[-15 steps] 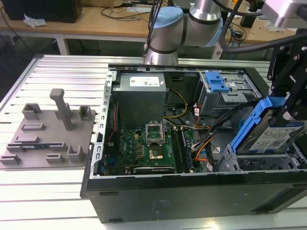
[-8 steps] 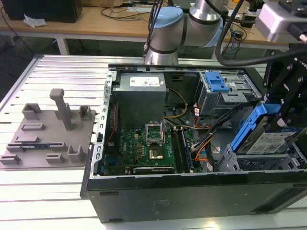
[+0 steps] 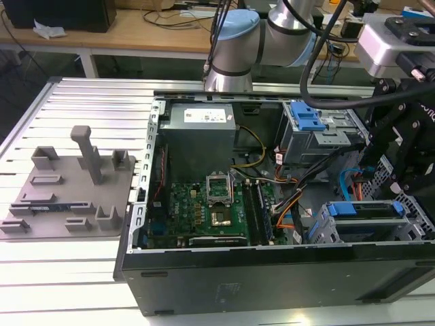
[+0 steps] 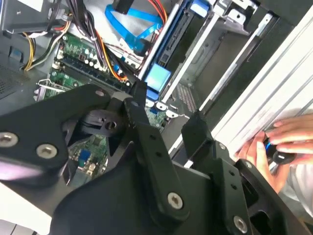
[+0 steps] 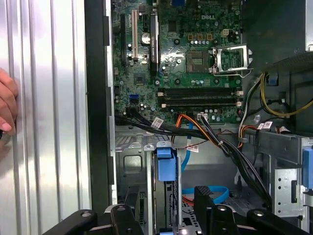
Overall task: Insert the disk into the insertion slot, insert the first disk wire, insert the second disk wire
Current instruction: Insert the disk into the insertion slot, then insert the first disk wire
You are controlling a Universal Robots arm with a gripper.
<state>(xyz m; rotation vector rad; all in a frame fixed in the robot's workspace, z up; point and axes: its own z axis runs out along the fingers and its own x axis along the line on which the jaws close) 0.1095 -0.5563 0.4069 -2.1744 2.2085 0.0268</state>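
Tool hangs released at the exterior view's lower right, fingers spread either side of the disk, clear of its blue edge and gripping nothing. That makes sense to me: the disk looks seated in the slot, so the cage carries it. A hand rests on the worktop.

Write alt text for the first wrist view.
The robot's hand, fingers apart, straddles the blue-framed disk standing in the grey insertion slot of an open computer case. Beyond it lie the green motherboard and bundled cables; a person's fingers rest on the ribbed metal table beside the case.
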